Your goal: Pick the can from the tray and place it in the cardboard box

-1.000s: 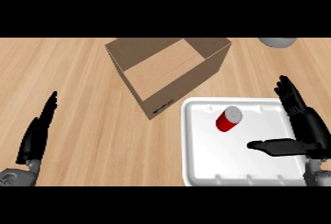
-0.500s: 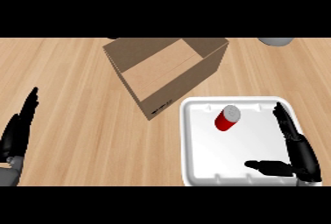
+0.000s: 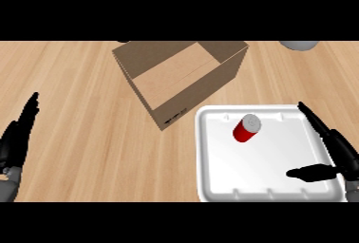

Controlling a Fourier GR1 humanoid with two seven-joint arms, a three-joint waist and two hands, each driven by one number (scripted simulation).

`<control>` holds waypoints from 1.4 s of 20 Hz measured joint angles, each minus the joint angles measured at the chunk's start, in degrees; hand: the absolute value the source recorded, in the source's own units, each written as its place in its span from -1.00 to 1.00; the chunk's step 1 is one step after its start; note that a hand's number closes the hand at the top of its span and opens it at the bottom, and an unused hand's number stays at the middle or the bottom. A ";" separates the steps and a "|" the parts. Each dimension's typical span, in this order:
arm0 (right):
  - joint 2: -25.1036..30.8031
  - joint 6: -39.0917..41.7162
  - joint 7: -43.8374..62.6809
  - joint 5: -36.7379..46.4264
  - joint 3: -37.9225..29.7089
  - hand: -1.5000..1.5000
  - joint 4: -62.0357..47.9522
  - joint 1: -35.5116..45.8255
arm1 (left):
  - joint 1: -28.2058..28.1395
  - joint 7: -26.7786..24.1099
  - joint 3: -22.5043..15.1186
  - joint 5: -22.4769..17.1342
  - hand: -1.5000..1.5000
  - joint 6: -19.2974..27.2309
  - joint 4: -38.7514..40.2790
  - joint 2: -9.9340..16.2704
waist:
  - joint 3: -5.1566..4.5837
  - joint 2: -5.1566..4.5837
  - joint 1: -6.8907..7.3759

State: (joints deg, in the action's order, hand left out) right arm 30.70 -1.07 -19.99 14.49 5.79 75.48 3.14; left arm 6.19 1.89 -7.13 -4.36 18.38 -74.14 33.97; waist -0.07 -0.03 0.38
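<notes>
The red can (image 3: 246,128) is seen standing upright in the white tray (image 3: 217,180), beside the open cardboard box (image 3: 184,76) on the wooden bench (image 3: 84,118). The right hand (image 3: 335,156) is held over the tray's right edge, fingers straight, thumb spread, holding nothing. The left hand (image 3: 17,137) is positioned at the left edge, fingers straight

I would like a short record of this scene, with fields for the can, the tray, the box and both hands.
can: red, upright on the tray, not held
tray: white, right of the box
box: cardboard, open on top, nothing seen inside
right hand: over the tray's right edge, fingers straight, apart from the can
left hand: at the view's left edge, open, resting
other: grey object at the top right, cut off
</notes>
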 measured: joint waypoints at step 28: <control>-7.94 24.71 30.03 17.83 7.29 -1.00 -3.96 20.00 | -1.81 0.27 7.35 7.53 0.00 -5.06 -0.78 -5.56 | 0.08 0.04 -0.20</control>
State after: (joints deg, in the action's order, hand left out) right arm 22.76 23.64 10.04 32.32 13.08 71.52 23.14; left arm 4.38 2.16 0.22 3.16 13.33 -74.92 28.41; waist 0.00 0.01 0.18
